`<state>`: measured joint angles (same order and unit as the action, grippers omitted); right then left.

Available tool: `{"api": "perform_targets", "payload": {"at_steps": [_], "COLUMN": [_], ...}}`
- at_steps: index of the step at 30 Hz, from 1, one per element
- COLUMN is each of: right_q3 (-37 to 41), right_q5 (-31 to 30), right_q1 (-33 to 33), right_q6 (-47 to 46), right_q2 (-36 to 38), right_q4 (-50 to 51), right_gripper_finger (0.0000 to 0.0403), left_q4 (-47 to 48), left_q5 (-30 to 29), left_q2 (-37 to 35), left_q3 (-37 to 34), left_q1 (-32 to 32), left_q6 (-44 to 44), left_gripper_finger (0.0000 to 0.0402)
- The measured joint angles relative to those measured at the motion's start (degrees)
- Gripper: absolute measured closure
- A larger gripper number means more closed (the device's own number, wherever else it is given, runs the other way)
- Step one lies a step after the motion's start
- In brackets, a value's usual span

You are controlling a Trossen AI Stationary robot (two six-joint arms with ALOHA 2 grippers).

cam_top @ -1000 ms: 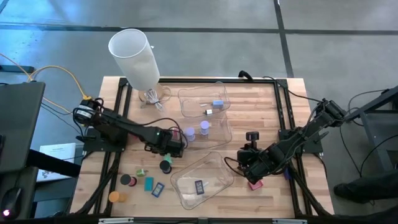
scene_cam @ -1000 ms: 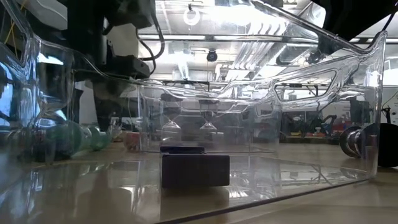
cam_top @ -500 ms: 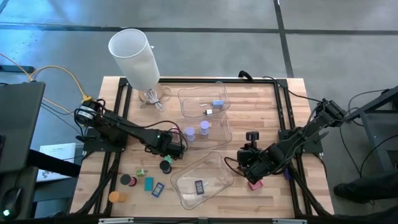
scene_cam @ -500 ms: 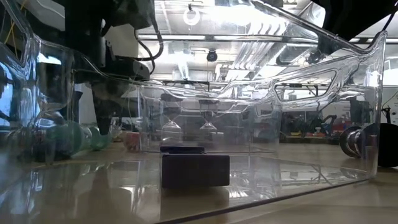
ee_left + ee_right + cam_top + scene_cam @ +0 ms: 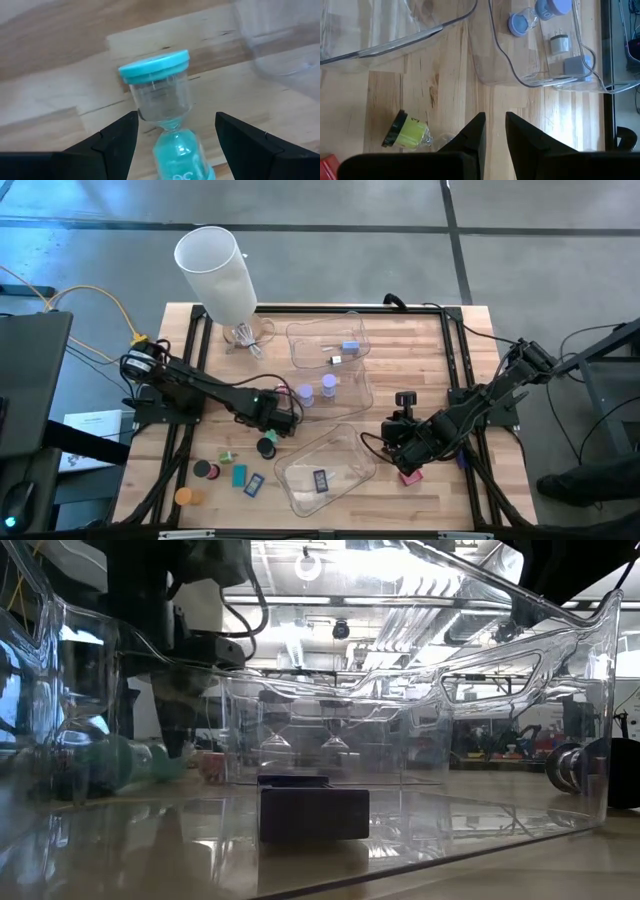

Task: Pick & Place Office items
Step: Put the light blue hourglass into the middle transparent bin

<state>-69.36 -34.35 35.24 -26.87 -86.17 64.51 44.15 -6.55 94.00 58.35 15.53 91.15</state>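
Left wrist view shows your left claw (image 5: 172, 135) spread wide around a teal hourglass (image 5: 167, 120) lying on the wooden surface (image 5: 60, 100), one finger on each side of its narrow waist and neither touching it. In the high view that claw (image 5: 283, 420) sits near the middle of the surface, between the upper clear tray (image 5: 352, 392) and the lower clear tray (image 5: 345, 442), with two lilac cylinders (image 5: 318, 390) just beyond it in the upper tray.

To do this pick well, lower until the fingers bracket the waist or the glass bulb squarely, then close slowly; the piece is round and smooth, so I judge it could roll or squirt out if you pinch off-centre. Lift straight up before you travel, as the tray walls stand close on both sides.

Your right claw (image 5: 492, 132) waits high over the right part of the surface with its fingers nearly together and nothing between them; a green hourglass (image 5: 407, 132) lies just beside it.

Against the earlier frames, little differs: in the high view the left arm has crept slightly, and in the low view its dark mass behind the tray wall has shifted a touch. The right arm has not moved.
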Motion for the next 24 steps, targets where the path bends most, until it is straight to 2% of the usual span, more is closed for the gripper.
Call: {"api": "perform_targets", "payload": {"at_steps": [13, 24], "right_q3": [0.00, 0.00], "right_q5": [0.00, -0.16], "right_q1": [0.00, 0.00], "right_q6": [0.12, 0.15], "right_q2": [0.00, 0.00], "right_q4": [0.00, 0.00], "right_gripper_finger": [0.0341, 0.0341], "left_q4": [-1.56, -1.40], "left_q5": [-0.71, 0.36], "left_q2": [0.08, 0.02], "left_q3": [-0.07, -0.07], "left_q1": [1.87, 3.18], "left_q6": [-5.32, -5.46], "left_gripper_finger": [0.0145, 0.0145]}}
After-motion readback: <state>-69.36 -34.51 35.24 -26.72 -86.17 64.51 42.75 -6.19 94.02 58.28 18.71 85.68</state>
